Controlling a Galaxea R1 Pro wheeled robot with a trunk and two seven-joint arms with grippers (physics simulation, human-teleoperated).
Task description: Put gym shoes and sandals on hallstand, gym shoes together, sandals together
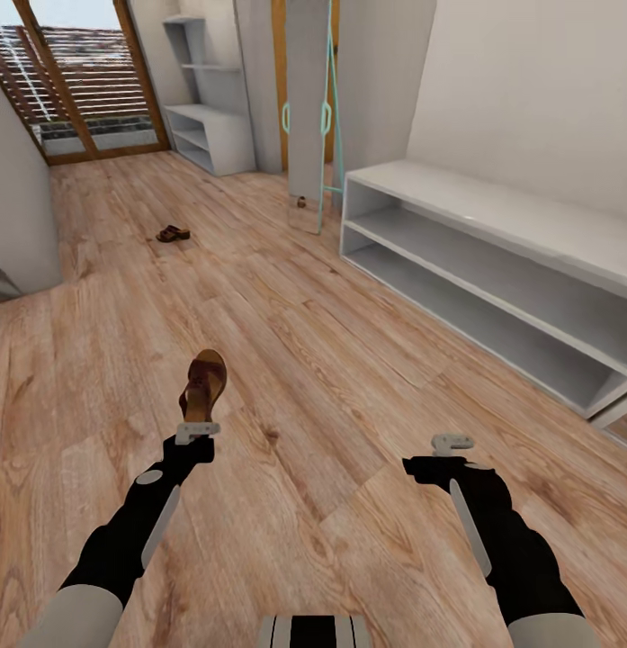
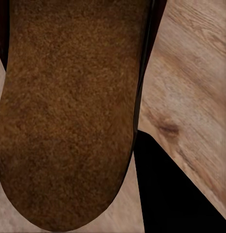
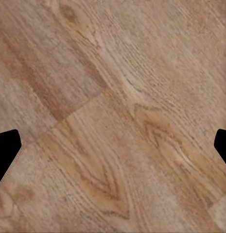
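Note:
A dark brown sandal with a tan insole is held off the corridor floor, with my left gripper shut on its heel end. The left wrist view shows its brown sole up close beside one black finger. The second sandal lies on the planks far ahead to the left. The pale-grey hallstand, a low bench with upper shelves, stands at the far end by the glass door. My right gripper hangs open over bare floor. The gym shoes are out of view.
A long low white two-shelf bench runs along the right wall. A tall narrow panel with a teal frame stands past its far end. A grey wall corner juts in on the left. A wood-framed glass door closes the corridor.

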